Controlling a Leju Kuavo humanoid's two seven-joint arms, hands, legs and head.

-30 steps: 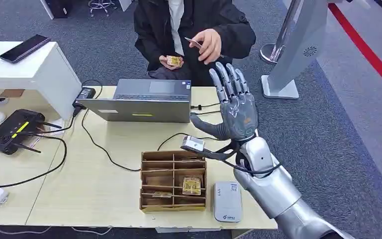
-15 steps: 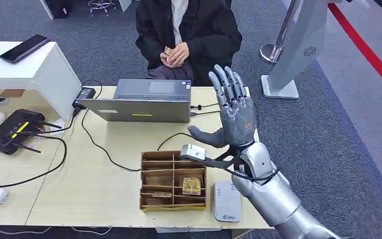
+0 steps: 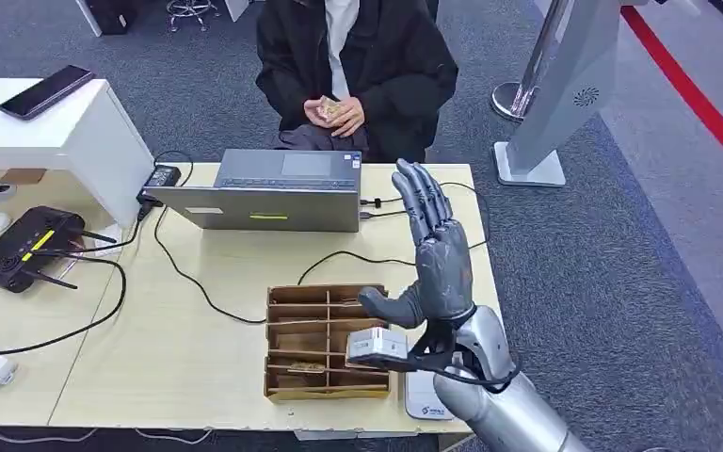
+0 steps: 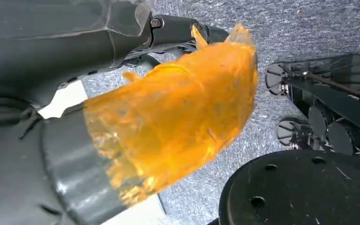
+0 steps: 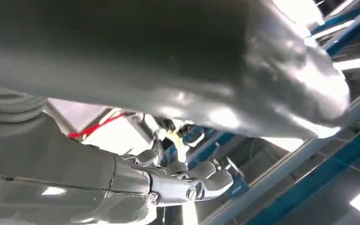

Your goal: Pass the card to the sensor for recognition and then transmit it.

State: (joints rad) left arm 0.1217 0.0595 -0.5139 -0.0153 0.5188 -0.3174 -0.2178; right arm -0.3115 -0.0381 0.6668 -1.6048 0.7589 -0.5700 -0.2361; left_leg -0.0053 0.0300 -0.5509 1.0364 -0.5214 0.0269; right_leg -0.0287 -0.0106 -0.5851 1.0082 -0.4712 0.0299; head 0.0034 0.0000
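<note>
phone (image 3: 45, 90) is lying on the white stand (image 3: 75, 141) at ten o'clock in the head view. router (image 3: 26, 247) is sitting at nine o'clock on the table (image 3: 179, 358), its black cables trailing toward the laptop (image 3: 282, 188), which is standing at twelve o'clock of the table's middle. box (image 3: 328, 341) with wooden compartments is sitting at six o'clock, near the table's front edge; small gold-coloured items are lying in its lower compartments, though which are cards i cannot tell. person (image 3: 358, 56) in a dark jacket is sitting behind the laptop at twelve o'clock, holding a small gold card (image 3: 329, 110) in both hands at the lap. right hand (image 3: 433, 259) is standing upright over the table at five o'clock, palm toward the box, fingers straight and spread, thumb out sideways, grasping nothing. reader (image 3: 425, 400), white and flat, is lying just beside the box at five o'clock, partly hidden under the right wrist. left hand (image 4: 42, 140) is showing in the left wrist view above grey carpet, wrapped in orange film; whether its fingers are released or clenched i cannot tell.
</note>
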